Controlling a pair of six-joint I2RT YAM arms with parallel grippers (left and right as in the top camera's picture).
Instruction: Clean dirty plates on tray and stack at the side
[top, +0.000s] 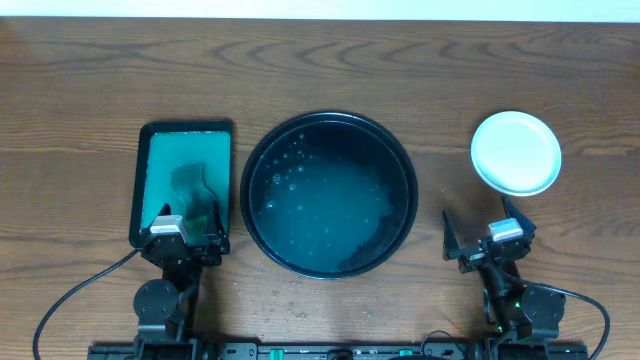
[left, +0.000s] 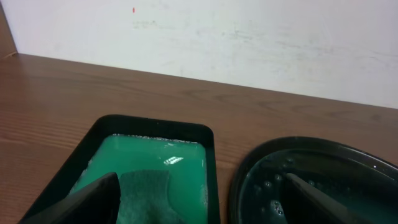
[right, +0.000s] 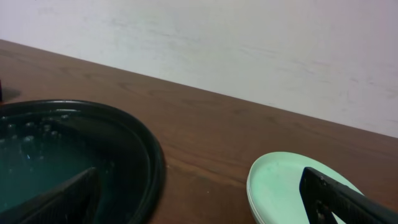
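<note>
Sitting mid-desk: large round black tray, shallow with a raised rim, on the brown wooden desk. Its floor carries a thin wet film with scattered bubbles.
Plates: small round pale mint-white plates, stacked on the desk to the right of the black tray and well apart from its rim. The top face is plain and pale. The right wrist view shows layered rims at the stack's edge; the count cannot be told.
Green tray: smaller rectangular green tray with a black rim, just left of the black tray and not touching it. It holds green liquid.
Cloth: grey-green cloth lying in the near half of the green tray.
Left pincer: left pincer over the near end of the green tray, fingers spread wide, holding nothing. In the left wrist view the cloth lies just beside one finger; contact cannot be told.
Right pincer: right pincer over bare desk, between the black tray and the plates, on the near side of the stack. Its fingers are spread wide, holding nothing.
Wall: white wall behind the far edge of the desk.
</note>
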